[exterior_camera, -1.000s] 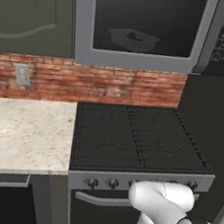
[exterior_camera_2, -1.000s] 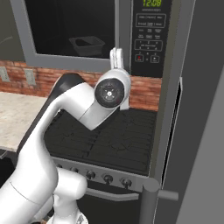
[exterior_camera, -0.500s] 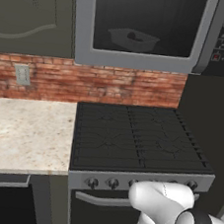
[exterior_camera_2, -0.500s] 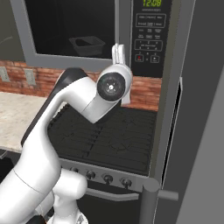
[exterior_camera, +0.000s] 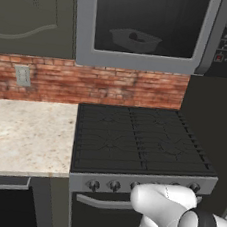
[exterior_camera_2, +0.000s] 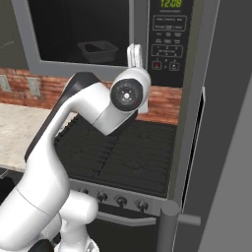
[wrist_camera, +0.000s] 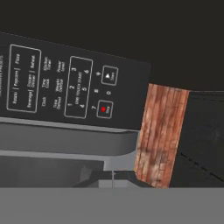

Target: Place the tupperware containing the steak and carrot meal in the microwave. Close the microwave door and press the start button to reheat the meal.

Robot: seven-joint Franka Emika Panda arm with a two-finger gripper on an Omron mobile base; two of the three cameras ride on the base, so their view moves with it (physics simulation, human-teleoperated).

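The microwave (exterior_camera: 142, 63) hangs above the stove. Its door (exterior_camera_2: 34, 49) stands shut, and the long bar handle (exterior_camera: 210, 37) runs down its right side. Through the dark glass I see the clear tupperware (exterior_camera: 135, 39) (exterior_camera_2: 98, 50) on the floor inside. A dark lump of food lies in it, and I cannot make out the colours. My gripper (exterior_camera_2: 134, 53) is shut on nothing and points up, just left of the black keypad (exterior_camera_2: 167, 44). In the hand view the keypad (wrist_camera: 74, 83) lies close ahead, with the start button (wrist_camera: 109, 75) and the red-dotted stop button (wrist_camera: 104, 109).
A black gas stove (exterior_camera: 137, 138) with knobs (exterior_camera: 111, 186) stands under the microwave. A speckled counter (exterior_camera: 22, 134) lies to its left, with a brick wall (exterior_camera: 114, 85) behind. A tall grey cabinet side (exterior_camera_2: 221, 123) rises close on the right.
The hand has risen a little and edged right toward the keypad, with the wrist following. The door, the tub and the base have stayed put.
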